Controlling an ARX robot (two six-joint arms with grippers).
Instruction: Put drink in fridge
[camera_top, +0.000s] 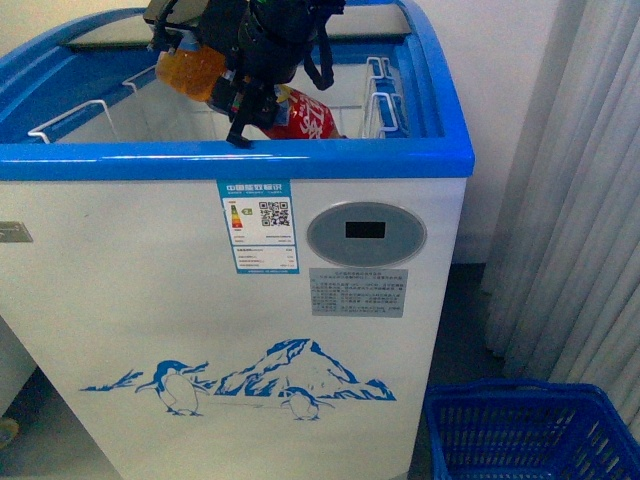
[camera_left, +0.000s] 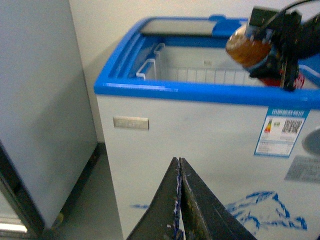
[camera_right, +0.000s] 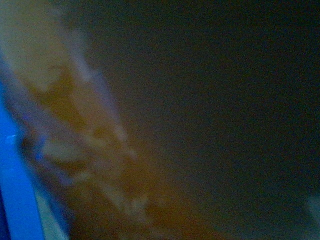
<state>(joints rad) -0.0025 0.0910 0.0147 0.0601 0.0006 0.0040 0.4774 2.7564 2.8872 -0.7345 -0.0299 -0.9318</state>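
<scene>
White wall and pale curtain stood behind the fridge (camera_top: 230, 330), whose lids were slid back so the wire baskets (camera_top: 385, 105) showed inside the blue rim. I held my right fingers (camera_top: 245, 105) over the fridge's opening, just inside its front rim, clamped around the drink (camera_top: 300, 118); the bottle lay tilted across them, its red label toward the front rim and an amber end (camera_top: 190, 68) sticking out on the far side. The bottle hung above the baskets, not yet resting in one. My right wrist view was a dim brown blur and told me nothing. My left fingers (camera_left: 179, 200) were pressed together, empty, low in front of the fridge's white face. Risk, as I judged it: a tilted bottle let go from that height could strike a basket's wire edge and roll or wedge between baskets, and one finger tip sat so near the front rim that lowering straight down might catch it
</scene>
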